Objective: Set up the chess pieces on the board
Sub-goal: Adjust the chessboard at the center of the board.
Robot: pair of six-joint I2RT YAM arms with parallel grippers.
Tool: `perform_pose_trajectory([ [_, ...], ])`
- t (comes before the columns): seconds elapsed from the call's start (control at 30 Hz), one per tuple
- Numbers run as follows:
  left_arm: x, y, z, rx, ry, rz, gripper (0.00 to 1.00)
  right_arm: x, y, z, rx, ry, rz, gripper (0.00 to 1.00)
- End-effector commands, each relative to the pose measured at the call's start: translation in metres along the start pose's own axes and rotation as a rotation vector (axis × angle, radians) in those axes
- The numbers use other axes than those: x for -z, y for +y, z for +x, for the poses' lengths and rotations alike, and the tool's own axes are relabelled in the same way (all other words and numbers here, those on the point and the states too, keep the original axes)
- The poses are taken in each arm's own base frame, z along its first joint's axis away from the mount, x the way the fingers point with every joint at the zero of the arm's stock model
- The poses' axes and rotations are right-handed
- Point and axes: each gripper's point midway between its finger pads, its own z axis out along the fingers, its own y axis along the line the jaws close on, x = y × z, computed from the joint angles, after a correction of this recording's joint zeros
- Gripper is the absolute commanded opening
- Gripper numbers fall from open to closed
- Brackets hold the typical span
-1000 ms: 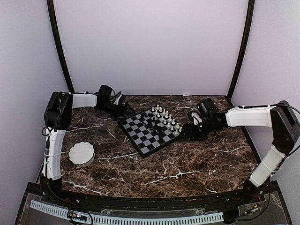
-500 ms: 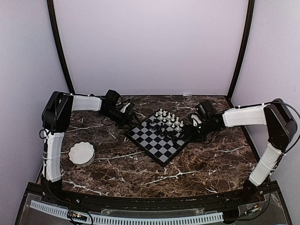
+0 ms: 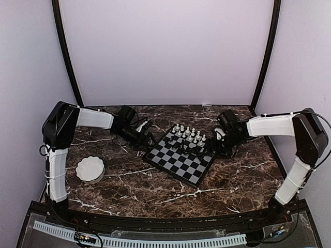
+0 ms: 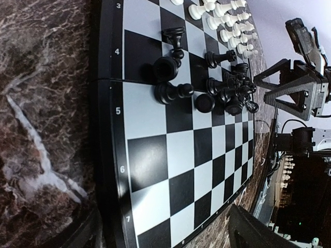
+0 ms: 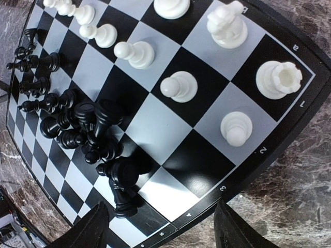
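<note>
Board: the board (image 3: 182, 157) sits diamond-wise on the tabletop (image 3: 155, 188), between the arms.
White pieces (image 3: 187, 133): upright in rows along the far edge.
Black pieces (image 5: 88, 129): heaped mid-board, touching, several on their sides.
Left pincer (image 3: 149, 138): wide open, empty, just beside the board's left edge.
Right pincer (image 3: 213, 146): wide open, empty, at the right edge.
Risk: closing into the heap would probably catch two chessmen or roll neighbours away; nudging the board's edge could topple the white rows.
</note>
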Motion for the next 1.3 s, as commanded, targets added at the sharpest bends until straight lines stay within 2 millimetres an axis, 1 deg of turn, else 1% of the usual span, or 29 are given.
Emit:
perform_pose_trajectory([
  [0.0, -0.001, -0.006, 0.019, 0.034, 0.031, -0.001, 0.86, 0.017, -0.004, -0.009, -0.016, -0.027, 0.058, 0.70],
  [0.13, -0.004, -0.003, 0.021, 0.052, 0.026, -0.027, 0.77, 0.026, -0.011, -0.012, -0.019, -0.043, 0.096, 0.69],
  [0.3, -0.005, 0.004, 0.016, 0.092, -0.004, -0.079, 0.69, 0.036, -0.036, -0.016, -0.068, -0.076, 0.179, 0.63],
  [0.37, -0.005, 0.007, 0.012, 0.106, -0.019, -0.094, 0.65, 0.034, -0.044, -0.018, -0.101, -0.089, 0.166, 0.59],
  [0.43, -0.005, 0.008, 0.009, 0.121, -0.033, -0.105, 0.58, 0.031, -0.049, -0.021, -0.127, -0.100, 0.145, 0.55],
  [0.57, -0.007, 0.008, 0.005, 0.121, -0.041, -0.095, 0.47, 0.022, -0.048, -0.029, -0.126, -0.138, 0.077, 0.46],
  [0.67, -0.008, 0.009, 0.004, 0.120, -0.034, -0.099, 0.42, 0.013, -0.048, -0.031, -0.130, -0.125, 0.054, 0.41],
  [0.83, -0.010, 0.015, 0.011, 0.129, -0.009, -0.122, 0.34, 0.000, -0.047, -0.032, -0.111, -0.111, 0.031, 0.28],
  [0.93, -0.012, 0.017, 0.020, 0.144, 0.011, -0.119, 0.29, -0.006, -0.048, -0.030, -0.105, -0.094, 0.029, 0.26],
  [1.1, -0.013, 0.018, 0.033, 0.153, 0.029, -0.126, 0.24, -0.011, -0.051, -0.025, -0.103, -0.085, 0.029, 0.24],
  [1.27, -0.013, 0.012, 0.046, 0.149, 0.043, -0.126, 0.20, -0.018, -0.049, -0.019, -0.098, -0.067, 0.000, 0.22],
])
